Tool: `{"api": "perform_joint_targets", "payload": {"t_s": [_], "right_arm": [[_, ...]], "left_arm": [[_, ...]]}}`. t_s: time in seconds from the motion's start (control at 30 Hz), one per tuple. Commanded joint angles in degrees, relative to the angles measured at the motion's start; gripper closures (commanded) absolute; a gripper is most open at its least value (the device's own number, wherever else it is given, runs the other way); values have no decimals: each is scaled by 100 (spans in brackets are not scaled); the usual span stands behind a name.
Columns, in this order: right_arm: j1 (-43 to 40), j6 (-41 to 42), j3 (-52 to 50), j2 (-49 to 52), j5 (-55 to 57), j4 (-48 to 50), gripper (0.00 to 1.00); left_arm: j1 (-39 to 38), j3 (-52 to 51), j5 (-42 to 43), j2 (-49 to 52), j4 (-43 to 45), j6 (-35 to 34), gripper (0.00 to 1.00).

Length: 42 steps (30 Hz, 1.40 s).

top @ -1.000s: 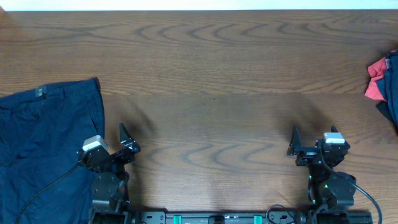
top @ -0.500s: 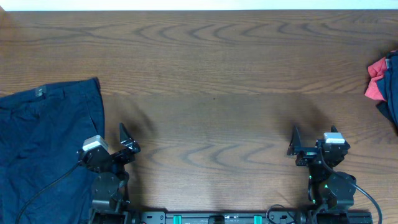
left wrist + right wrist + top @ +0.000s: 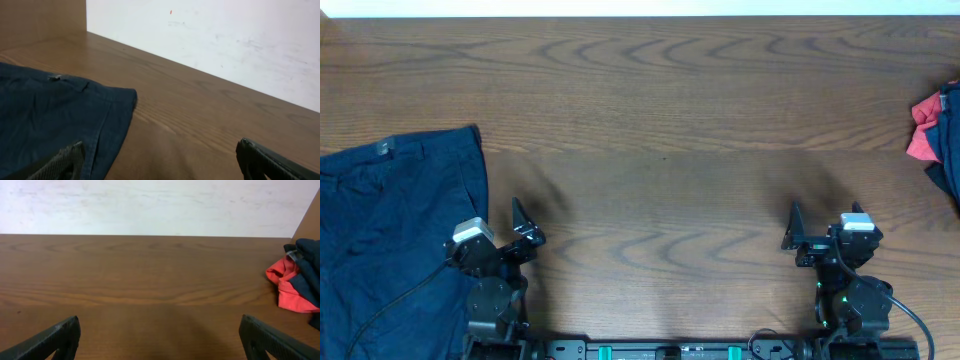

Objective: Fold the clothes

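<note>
The clothes [image 3: 390,230] lie spread flat at the far left of the surface [image 3: 660,110] — a dark navy garment, its waistband along the top edge with a small label [image 3: 385,148] on it, its left and lower parts running out of the overhead view. The left arm [image 3: 490,285] stands at the near edge, just beside the garment's right border and partly over it. The left jaws are spread wide and grip nothing: in the left wrist view the two fingertips [image 3: 65,160] sit at the bottom corners, with the garment's corner [image 3: 120,97] and bare wood between them. The left-hand tip does not touch the cloth. The right arm [image 3: 850,290] stands at the near edge on the other side, well apart from the clothes. The right jaws are also fully open and empty — their fingertips [image 3: 55,337] frame only bare wood. At the far right edge lies a small crumpled heap of red and dark cloth [image 3: 932,135], seen also in the right wrist view [image 3: 292,280], apart from both arms.
</note>
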Motion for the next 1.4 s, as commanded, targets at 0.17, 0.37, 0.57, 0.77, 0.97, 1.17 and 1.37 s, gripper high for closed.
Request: {"api": "perform_joint_targets", "payload": {"t_s": [0.17,0.37,0.57,0.77,0.97,1.17,1.37], "right_arm": [[57,79,-55,-35,59,2,1],[57,79,-55,-35,61,2,1],[57,79,-55,-35,59,2,1],[57,79,-55,-35,61,2,1],[57,79,-55,-35,59,2,1],[57,79,-55,-35,59,2,1],[57,79,-55,-35,59,2,1]], "left_arm": [[35,-162,72,-35,-28,-52,2],[35,-157,72,-35,240,-26,2],[35,-144,72,-35,267,463,2],[35,-142,72,-31,256,566,2],[35,0,68,118,192,1097,2],[35,61,52,369,131,1097,2],[35,61,76,378,219,1088,2]]}}
